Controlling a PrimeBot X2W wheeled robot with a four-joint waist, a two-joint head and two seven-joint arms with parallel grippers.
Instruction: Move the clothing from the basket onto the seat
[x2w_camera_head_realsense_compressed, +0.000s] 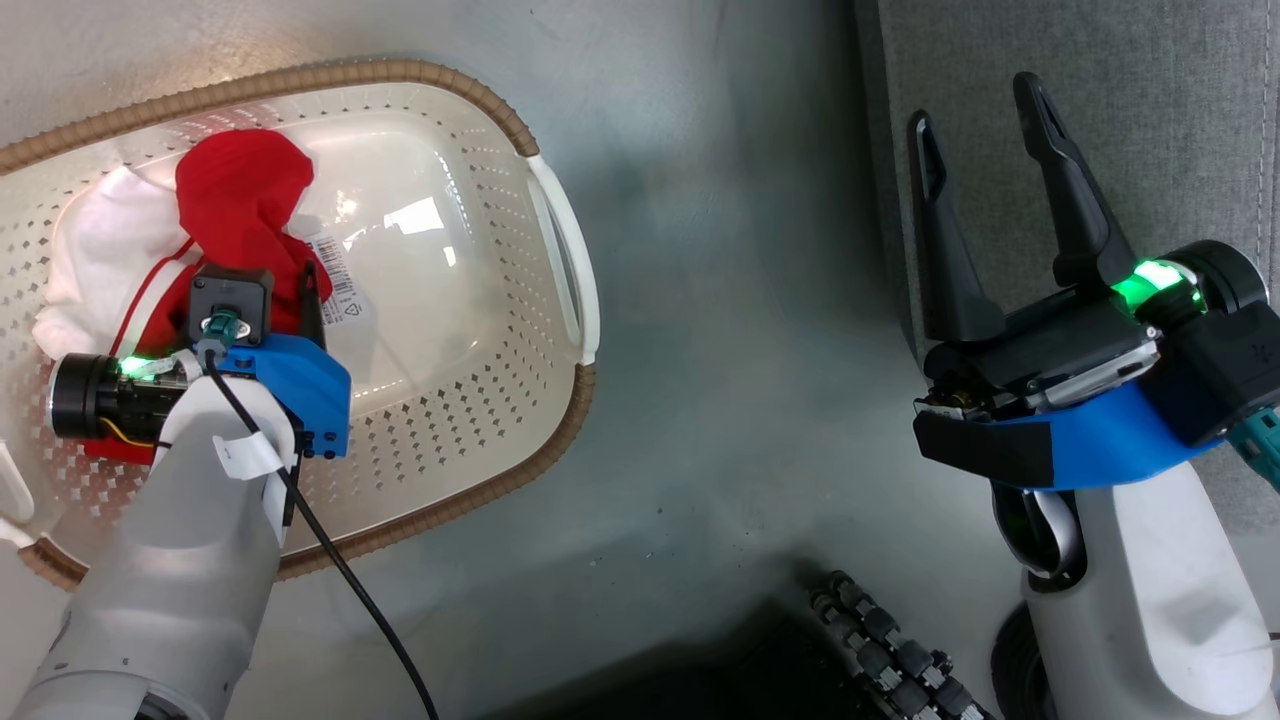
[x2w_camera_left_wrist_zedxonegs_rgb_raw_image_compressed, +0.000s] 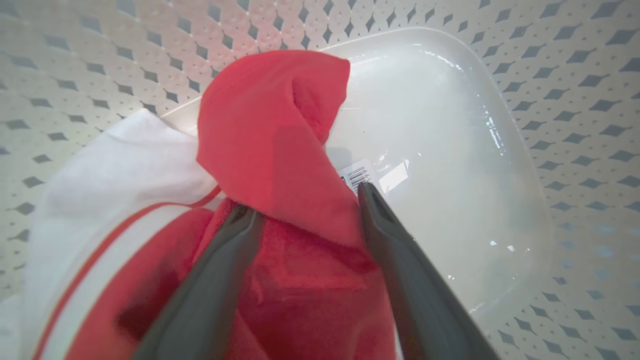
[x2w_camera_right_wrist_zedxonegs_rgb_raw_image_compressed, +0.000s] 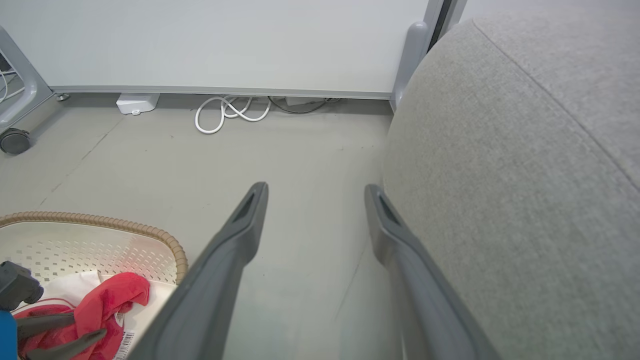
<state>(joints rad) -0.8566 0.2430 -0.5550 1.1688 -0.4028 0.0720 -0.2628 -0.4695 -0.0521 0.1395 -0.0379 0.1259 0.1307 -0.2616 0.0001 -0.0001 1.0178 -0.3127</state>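
Grey floor (x2w_camera_head_realsense_compressed: 720, 300) is carrying the basket (x2w_camera_head_realsense_compressed: 400, 70) and the seat (x2w_camera_head_realsense_compressed: 1180, 120), sitting a bit apart, with a white cable (x2w_camera_right_wrist_zedxonegs_rgb_raw_image_compressed: 227, 111) lying coiled by the wall.

red clothing (x2w_camera_head_realsense_compressed: 240, 190), maybe two pieces, bunched in cream basket (x2w_camera_head_realsense_compressed: 480, 440).

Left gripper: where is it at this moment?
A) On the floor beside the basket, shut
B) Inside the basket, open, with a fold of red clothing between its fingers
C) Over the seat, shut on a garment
B: the left gripper reaches down into the basket, jaws open on either side of a fold of the red clothing.
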